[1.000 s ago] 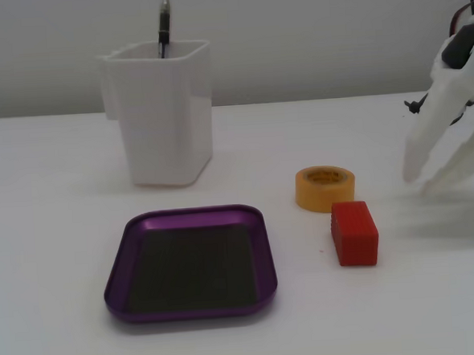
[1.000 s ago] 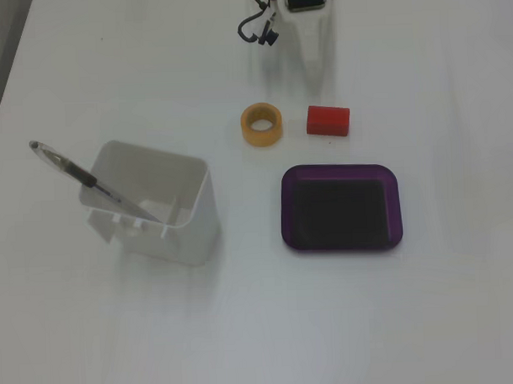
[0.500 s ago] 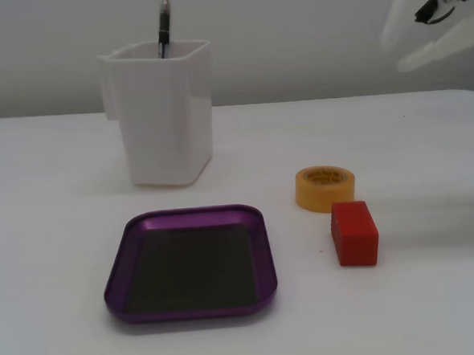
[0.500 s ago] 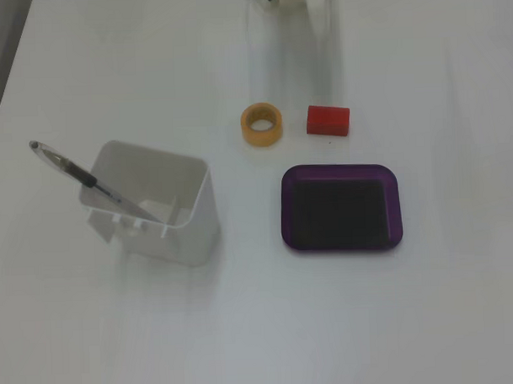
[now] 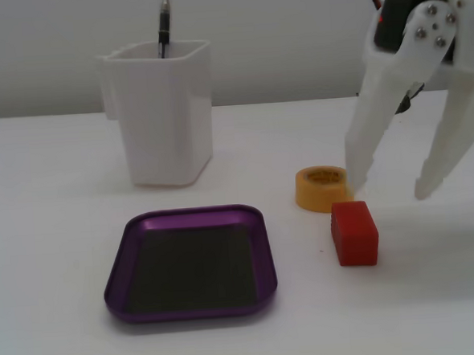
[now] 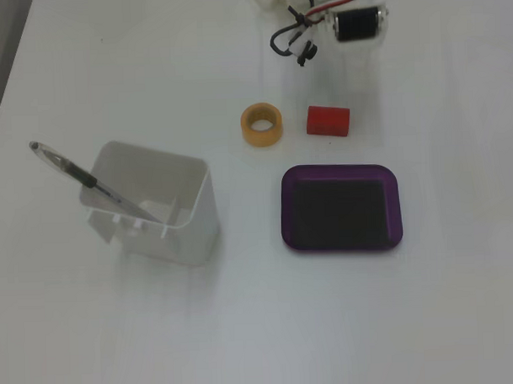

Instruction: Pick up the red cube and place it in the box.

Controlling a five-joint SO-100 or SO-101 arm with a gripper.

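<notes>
The pincer [image 5: 392,190] hangs wide open and empty just behind the red cube [image 5: 355,233], which lies beside the purple box [image 5: 190,264]. It should probably straddle the cube squarely, clear of the yellow tape roll [image 5: 321,188]. The white worktop [image 5: 45,197] meets a pale wall.
</notes>
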